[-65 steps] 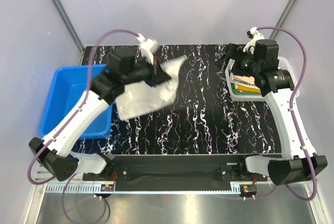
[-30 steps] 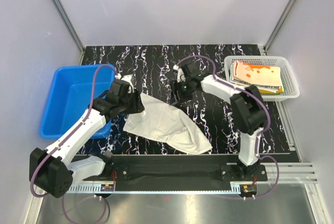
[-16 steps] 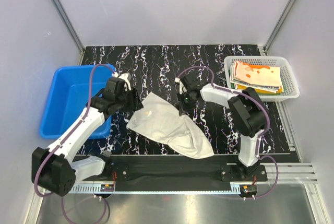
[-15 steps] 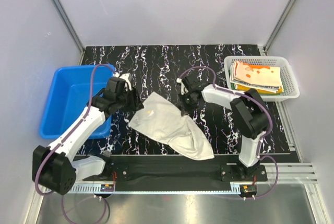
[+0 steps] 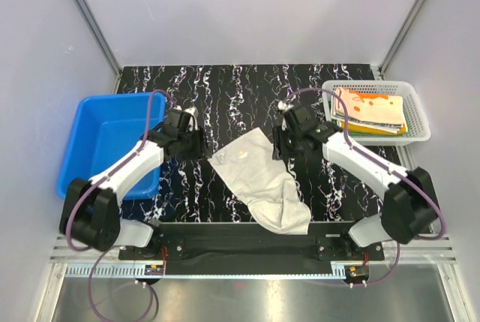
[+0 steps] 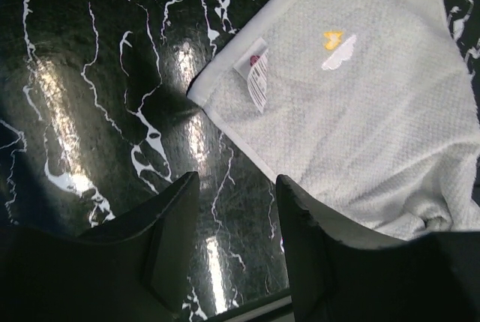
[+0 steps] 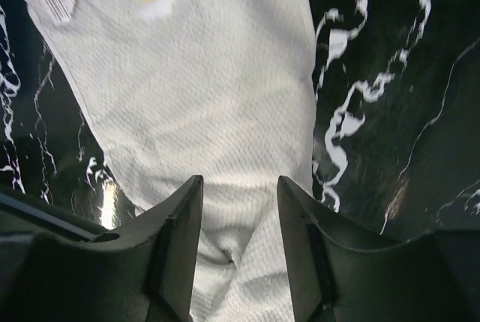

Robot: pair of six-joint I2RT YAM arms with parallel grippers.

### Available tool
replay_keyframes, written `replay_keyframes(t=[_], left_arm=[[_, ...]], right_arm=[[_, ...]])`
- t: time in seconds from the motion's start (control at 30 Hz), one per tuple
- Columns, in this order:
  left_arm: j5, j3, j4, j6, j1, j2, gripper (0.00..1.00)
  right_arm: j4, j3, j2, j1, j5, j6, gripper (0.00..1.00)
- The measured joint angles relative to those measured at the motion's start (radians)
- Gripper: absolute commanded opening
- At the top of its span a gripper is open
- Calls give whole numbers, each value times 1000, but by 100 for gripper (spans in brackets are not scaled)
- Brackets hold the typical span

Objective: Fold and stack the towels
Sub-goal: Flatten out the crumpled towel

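On black marbled table (image 5: pixel 247 85), between arms: whitish-beige towel (image 5: pixel 259 179) lies spread, rumpled, near end bunched at front edge. Left gripper (image 5: pixel 202 148) just beside towel's label corner, jaws spread, empty. Right gripper (image 5: pixel 277 149) above towel's right edge, jaws spread, empty. Folded towels (image 5: pixel 371 108) stacked in white basket (image 5: pixel 417 136), far right. Blue bin (image 5: pixel 105 142) left.

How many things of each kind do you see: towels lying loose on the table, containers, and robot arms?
Towel lying loose: 1
Containers: 2, blue bin and white basket
Robot arms: 2, left arm and right arm
Total: 5
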Motion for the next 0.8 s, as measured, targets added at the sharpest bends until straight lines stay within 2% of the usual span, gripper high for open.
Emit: replay_keyframes(t=[0.2,0.43,0.8], left_arm=[[-26,0,55,-34,-2,159,49],[-98,0,99,-79,-2,213,49],[-94,0,211,-124,-10,319,48]], right_arm=[[73,246,247,-37,-21,-106,54],[101,505,552,-73,-53,-235,53],[91,681,762,-93,-85,-353,56]])
